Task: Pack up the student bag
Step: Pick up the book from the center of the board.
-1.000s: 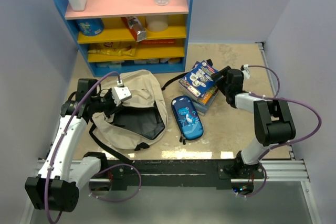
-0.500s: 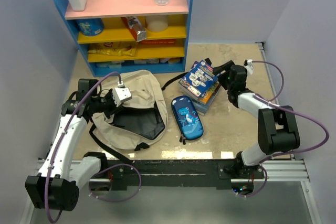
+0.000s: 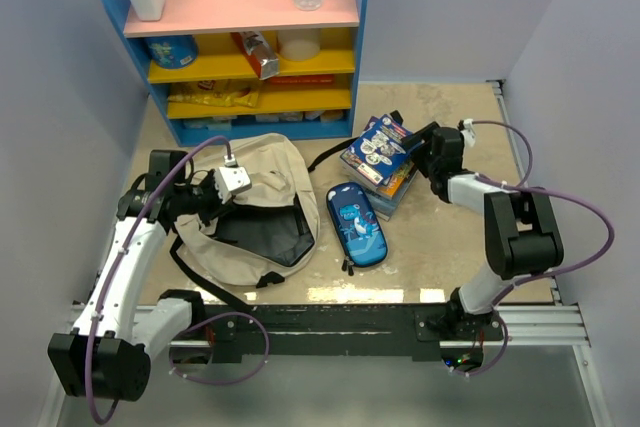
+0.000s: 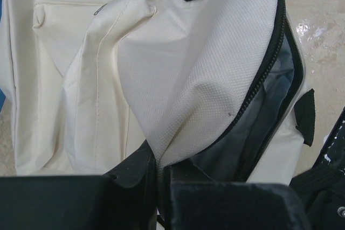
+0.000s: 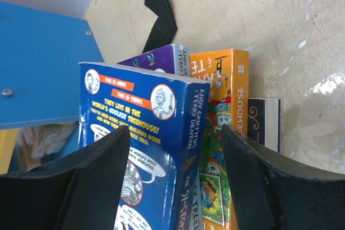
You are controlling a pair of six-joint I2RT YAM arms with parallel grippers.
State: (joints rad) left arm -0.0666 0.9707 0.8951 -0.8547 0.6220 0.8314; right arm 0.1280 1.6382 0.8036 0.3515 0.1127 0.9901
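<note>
The student bag (image 3: 262, 159) lies left of centre, beige, its main zip open onto dark lining (image 3: 268, 232). My left gripper (image 3: 222, 190) is shut on the edge of its open flap, holding the mouth up. In the left wrist view the cream fabric (image 4: 183, 79) runs down between the closed fingers of that gripper (image 4: 158, 161). My right gripper (image 3: 418, 147) stands open at the stack of books (image 3: 380, 157). In the right wrist view this gripper (image 5: 175, 130) straddles the spine edge of the top blue book (image 5: 141, 127), with an orange book (image 5: 221, 95) just beneath.
A blue pencil case (image 3: 357, 225) lies between the bag and the books. A blue shelf unit (image 3: 250, 47) with a bottle and boxes stands at the back. A black strap end (image 5: 159, 17) lies on the table beyond the books.
The right wrist swung slightly up and right, then came back to the books' edge; its jaws narrowed a little. The left arm and the bag flap have not moved.
</note>
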